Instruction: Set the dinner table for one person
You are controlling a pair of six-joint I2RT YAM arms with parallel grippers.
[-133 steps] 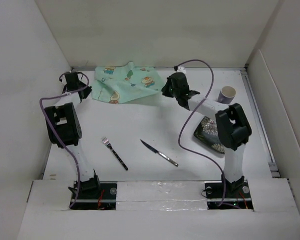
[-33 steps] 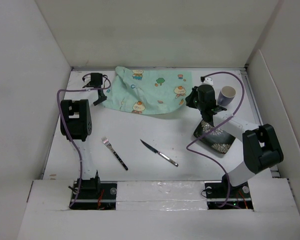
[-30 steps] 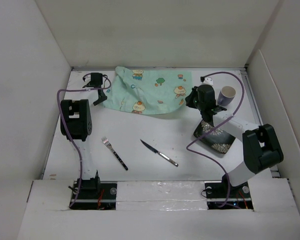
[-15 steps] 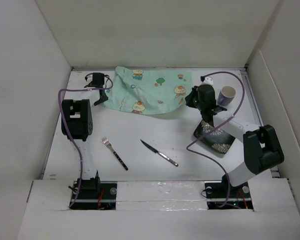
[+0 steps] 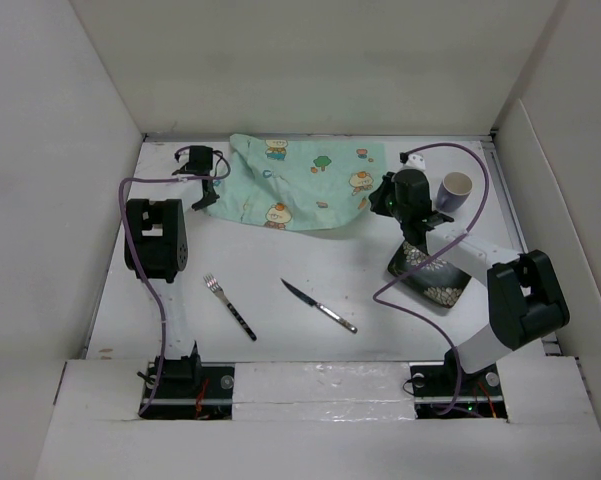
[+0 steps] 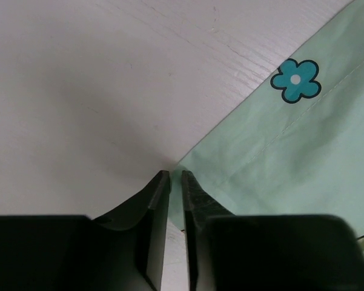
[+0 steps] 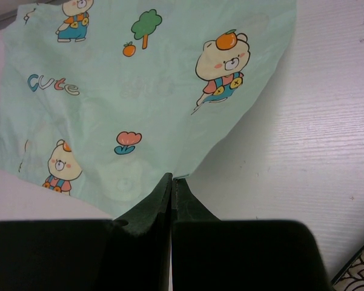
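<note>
1. We are working on the dinner table, the white surface spreading beneath and all around the placemat. The placemat is lying rumpled toward the table's far side.
2. The right gripper is pinching the placemat's near right corner, with its fingers pressed together on the cloth.
3. The left gripper is sitting at the placemat's left corner with its fingers a thin slit apart. We are not seeing a firm pinch there yet.
4. We are judging the job as barely begun: the placemat is neither flat nor in front of the diner's spot, and nothing is resting on it.
5. What is waiting:
   - The fork and knife are lying on the near side of the placemat, well apart from it.
   - The patterned plate is sitting off its near right corner, partly under the right arm.
   - The cup is standing beyond its right edge.
</note>
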